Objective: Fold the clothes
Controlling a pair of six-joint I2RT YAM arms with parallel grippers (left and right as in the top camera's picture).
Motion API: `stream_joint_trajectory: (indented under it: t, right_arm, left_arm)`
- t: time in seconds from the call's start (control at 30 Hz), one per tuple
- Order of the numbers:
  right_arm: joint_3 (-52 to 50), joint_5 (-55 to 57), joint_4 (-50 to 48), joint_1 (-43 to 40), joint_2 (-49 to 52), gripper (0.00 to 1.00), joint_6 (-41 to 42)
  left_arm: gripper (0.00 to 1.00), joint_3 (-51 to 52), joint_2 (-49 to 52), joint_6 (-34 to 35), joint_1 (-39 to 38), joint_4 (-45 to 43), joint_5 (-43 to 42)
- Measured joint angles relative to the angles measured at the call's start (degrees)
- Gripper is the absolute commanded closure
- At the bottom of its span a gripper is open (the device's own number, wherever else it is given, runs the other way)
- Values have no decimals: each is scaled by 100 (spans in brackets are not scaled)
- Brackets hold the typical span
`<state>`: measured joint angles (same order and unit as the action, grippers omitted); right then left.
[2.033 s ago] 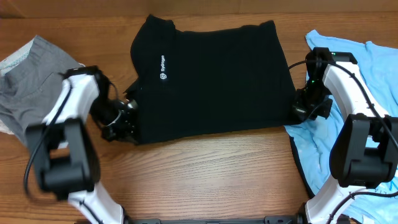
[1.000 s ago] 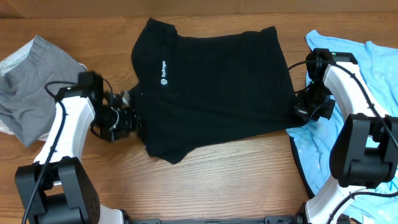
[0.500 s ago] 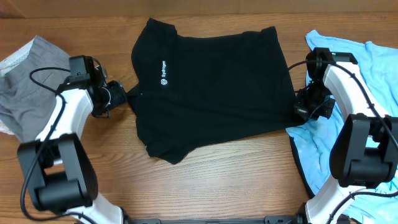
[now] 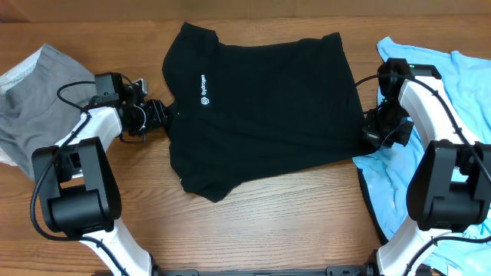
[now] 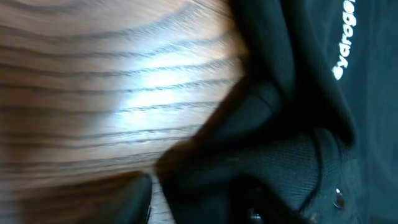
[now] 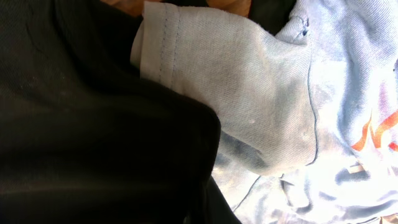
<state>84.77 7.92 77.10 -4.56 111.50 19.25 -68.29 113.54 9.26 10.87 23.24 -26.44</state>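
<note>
A black polo shirt (image 4: 261, 100) with a small white logo lies spread on the wooden table, its lower left corner crumpled inward. My left gripper (image 4: 159, 115) is at the shirt's left edge by the collar. In the left wrist view the jaws (image 5: 199, 205) are apart, with a black fold of the shirt (image 5: 298, 74) lying between them. My right gripper (image 4: 370, 136) sits at the shirt's right edge. In the right wrist view the black cloth (image 6: 93, 137) drapes over and hides the fingers, which look closed on it.
A grey garment (image 4: 34, 100) is bunched at the far left. A light blue garment (image 4: 460, 84) lies at the right under the right arm, and also shows in the right wrist view (image 6: 261, 124). Bare wood lies in front of the shirt.
My left gripper let go of the shirt's lower left corner, swung out to the left, then came in to the shirt's left edge near the collar. The right arm has not moved.
</note>
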Motion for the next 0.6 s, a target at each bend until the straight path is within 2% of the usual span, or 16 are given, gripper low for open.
stream_joint_trajectory:
  t: [0.17, 0.2, 0.43, 0.6]
  right_arm:
    - [0, 0, 0, 0, 0, 96, 2]
    - [0, 0, -2, 0, 0, 96, 0]
    - [0, 0, -2, 0, 0, 96, 0]
    - [0, 0, -7, 0, 0, 96, 2]
  left_arm:
    - [86, 0, 28, -125, 0, 70, -197]
    - [96, 0, 28, -160, 0, 76, -216]
    - [96, -7, 28, -199, 9, 195, -302]
    - [96, -245, -306, -199, 157, 1163, 11]
